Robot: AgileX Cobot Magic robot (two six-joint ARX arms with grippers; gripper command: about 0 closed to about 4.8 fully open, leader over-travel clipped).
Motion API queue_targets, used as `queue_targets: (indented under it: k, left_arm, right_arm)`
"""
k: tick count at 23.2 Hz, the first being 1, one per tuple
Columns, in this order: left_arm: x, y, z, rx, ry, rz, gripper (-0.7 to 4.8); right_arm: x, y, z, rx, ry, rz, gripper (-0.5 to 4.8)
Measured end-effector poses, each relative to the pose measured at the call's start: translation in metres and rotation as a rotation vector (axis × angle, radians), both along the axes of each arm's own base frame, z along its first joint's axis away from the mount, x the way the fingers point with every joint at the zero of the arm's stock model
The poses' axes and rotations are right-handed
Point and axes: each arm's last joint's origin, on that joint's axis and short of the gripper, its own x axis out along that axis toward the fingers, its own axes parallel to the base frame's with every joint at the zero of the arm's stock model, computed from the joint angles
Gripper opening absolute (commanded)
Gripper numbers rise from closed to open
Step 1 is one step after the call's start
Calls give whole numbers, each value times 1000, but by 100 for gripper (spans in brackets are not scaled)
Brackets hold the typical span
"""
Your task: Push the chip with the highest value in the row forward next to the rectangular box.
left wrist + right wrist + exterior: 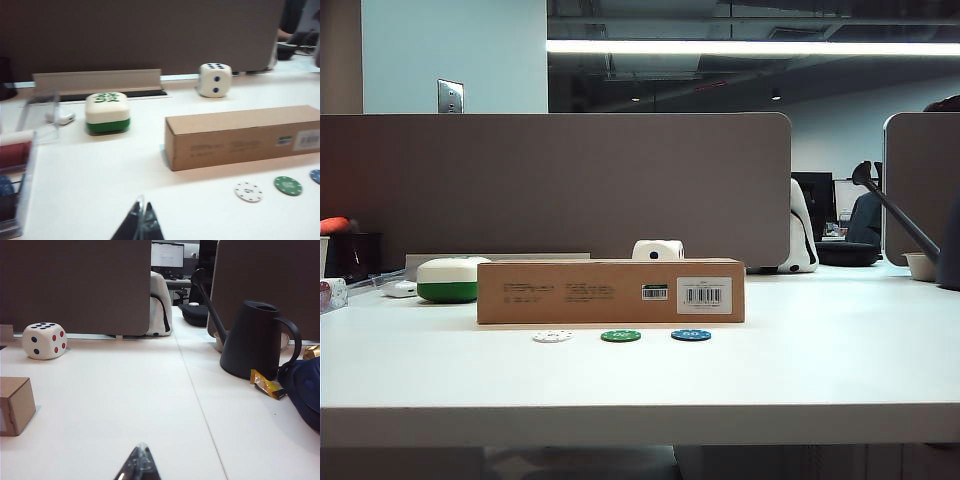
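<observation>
We see the row [621,336] of three chips lying on the white table [820,370] just in front of the rectangular box [610,291]: a white chip [552,336], a green chip [621,336] and the blue chip [691,335], the last marked with the highest number as far as we can read it. The blue chip sits at the right end of the row, near the box face but apart from it, below the barcode label [704,295].

The box's long axis runs left to right in the exterior view, parallel to the row. The chip itself is round and has no long axis or heading, so we judge that the push direction is fixed only by the box: straight away from the camera, across the narrow gap.

Neither arm appears in the exterior view. In the left wrist view the left gripper [140,222] shows its fingertips drawn together to a point, nothing between them; the blue chip [315,176] lies at that view's edge, far across the table from it. In the right wrist view the right gripper [140,465] is likewise closed and empty; the box end [15,405], a die [44,340] and a black watering can [250,340] show, the chip being out of frame. We cannot tell which arm is nearer, though the chip lies on the right arm's side.
</observation>
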Motion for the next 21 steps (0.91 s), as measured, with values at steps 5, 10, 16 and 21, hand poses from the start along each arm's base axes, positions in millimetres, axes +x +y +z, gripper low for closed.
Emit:
queue_targets:
  k: [5, 10, 16, 21]
  left_arm:
    - [0, -3, 0, 0, 0, -27, -5]
    - [0, -2, 0, 0, 0, -26, -5]
    - [2, -3, -3, 6, 39, -26, -5]
    - [4, -12, -12, 30, 135, -96, -5]
  right_arm:
    - [0, 0, 0, 0, 0, 1, -5]
    - [0, 0, 0, 0, 0, 2, -5]
    - [0, 0, 0, 45, -2, 5, -5]
    - [0, 0, 0, 313, -11, 29, -5]
